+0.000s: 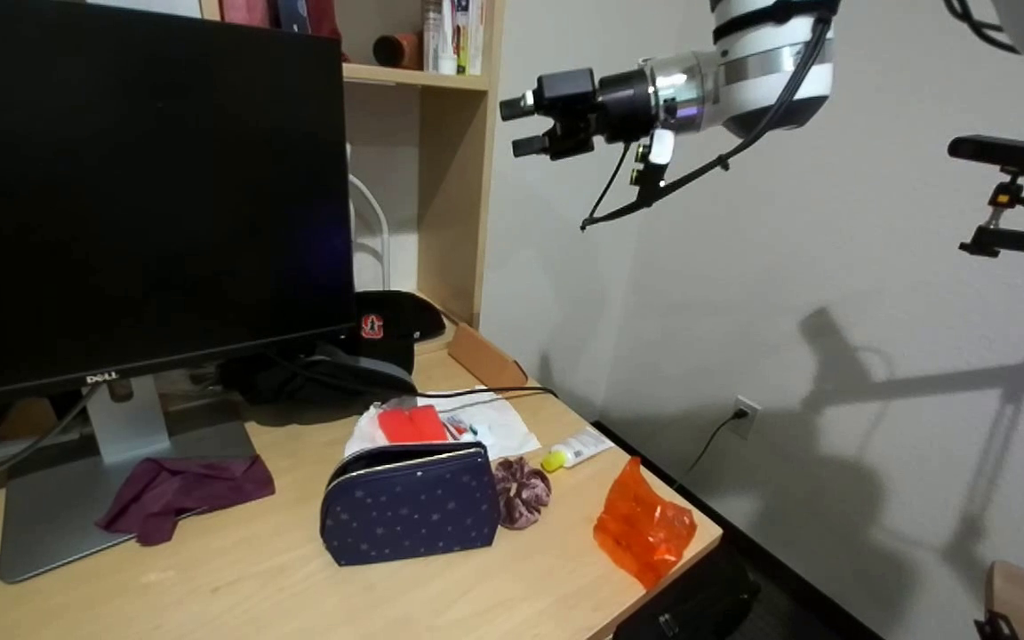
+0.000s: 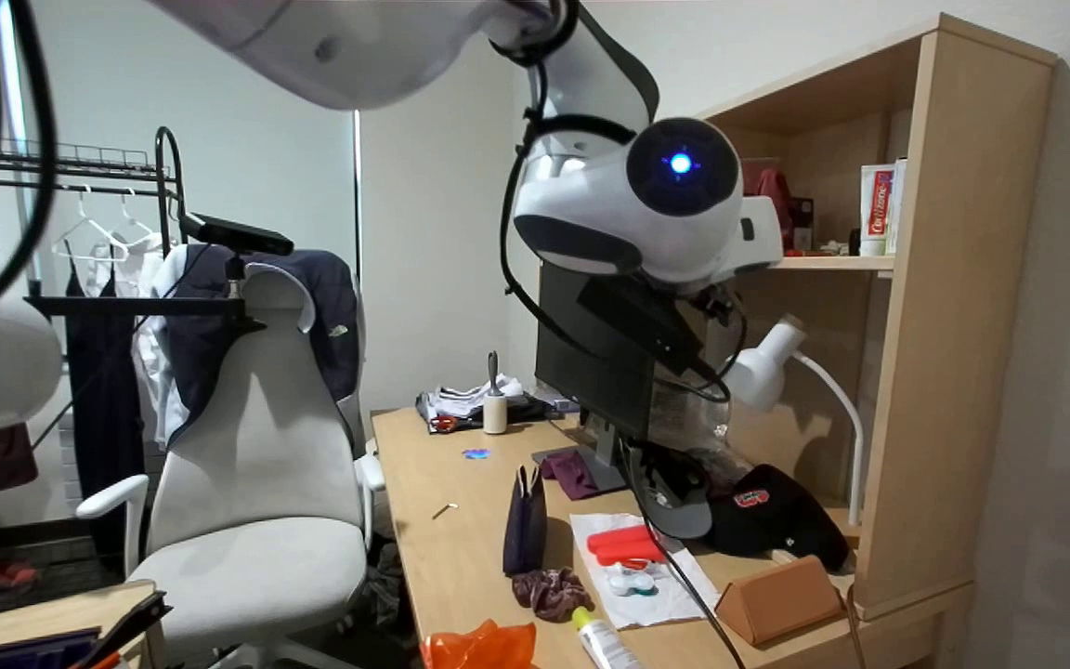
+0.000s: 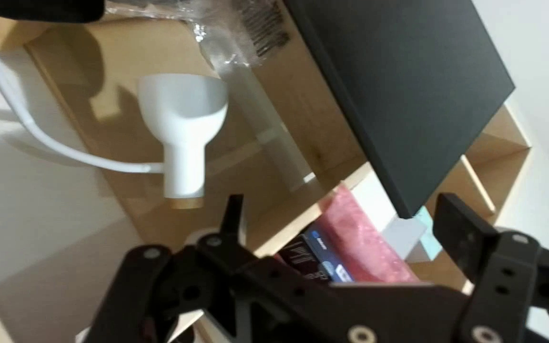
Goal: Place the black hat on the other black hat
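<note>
Two fingers (image 3: 465, 233) of the gripper (image 1: 523, 127), upper centre in an exterior view, stand wide apart in the wrist view's lower half, holding only air.

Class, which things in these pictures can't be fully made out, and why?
Black hat with red logo: partly hidden by the monitor in an exterior view.
Orange plastic: cut off by the bottom edge in an exterior view.
Starry pouch: front hides any contents in an exterior view.
Blue box: small print blurred in the wrist view.

Black hat (image 2: 779, 522), red emblem, on desk (image 2: 461, 557); other black hat (image 2: 681, 511), gray brim, just beside.
</note>
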`<state>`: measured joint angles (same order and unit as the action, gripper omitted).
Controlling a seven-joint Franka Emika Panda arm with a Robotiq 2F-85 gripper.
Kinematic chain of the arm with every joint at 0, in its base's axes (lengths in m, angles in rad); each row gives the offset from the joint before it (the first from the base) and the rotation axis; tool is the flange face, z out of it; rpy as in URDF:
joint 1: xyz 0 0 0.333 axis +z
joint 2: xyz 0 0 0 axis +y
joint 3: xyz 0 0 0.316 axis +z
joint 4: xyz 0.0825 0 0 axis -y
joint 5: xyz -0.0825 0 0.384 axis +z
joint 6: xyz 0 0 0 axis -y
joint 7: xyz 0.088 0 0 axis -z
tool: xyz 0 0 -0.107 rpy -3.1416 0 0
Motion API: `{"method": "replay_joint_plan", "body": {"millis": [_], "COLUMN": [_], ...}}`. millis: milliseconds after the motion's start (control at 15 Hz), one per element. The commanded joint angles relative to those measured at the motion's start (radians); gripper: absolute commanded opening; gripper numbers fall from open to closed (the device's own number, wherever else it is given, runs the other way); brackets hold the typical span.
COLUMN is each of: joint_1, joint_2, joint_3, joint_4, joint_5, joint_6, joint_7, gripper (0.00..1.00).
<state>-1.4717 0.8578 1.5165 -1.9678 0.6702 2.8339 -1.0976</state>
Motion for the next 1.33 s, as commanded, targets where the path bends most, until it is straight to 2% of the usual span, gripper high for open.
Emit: {"method": "replay_joint_plan", "body": {"millis": [0, 133, 200, 467, 600, 733, 867, 1000, 1133, 1200, 1267], "joint_1": [-0.032, -0.048, -0.007, 0.067, 0.125, 0.195, 0.274, 0.383, 0.511, 0.429, 0.479], "joint_2": [0.025, 0.024, -0.086, -0.126, -0.165, -0.231, -0.321, -0.416, -0.498, -0.369, -0.407], "joint_3": [0.038, 0.047, -0.018, -0.067, -0.12, -0.204, -0.32, -0.469, -0.634, -0.512, -0.577], "joint_4": [-0.027, -0.045, -0.039, -0.076, -0.099, -0.133, -0.173, -0.209, -0.223, -0.184, -0.192], "joint_5": [-0.069, -0.076, -0.095, -0.271, -0.371, -0.47, -0.552, -0.61, -0.649, -0.617, -0.625], "joint_6": [0.007, 0.005, 0.053, 0.277, 0.392, 0.494, 0.554, 0.578, 0.521, 0.546, 0.545], "joint_7": [0.043, 0.044, 0.128, 0.257, 0.347, 0.454, 0.566, 0.675, 0.755, 0.653, 0.686], "gripper": [1.0, 1.0, 1.0, 1.0, 1.0, 1.0, 1.0, 1.0, 1.0, 1.0, 1.0]}}
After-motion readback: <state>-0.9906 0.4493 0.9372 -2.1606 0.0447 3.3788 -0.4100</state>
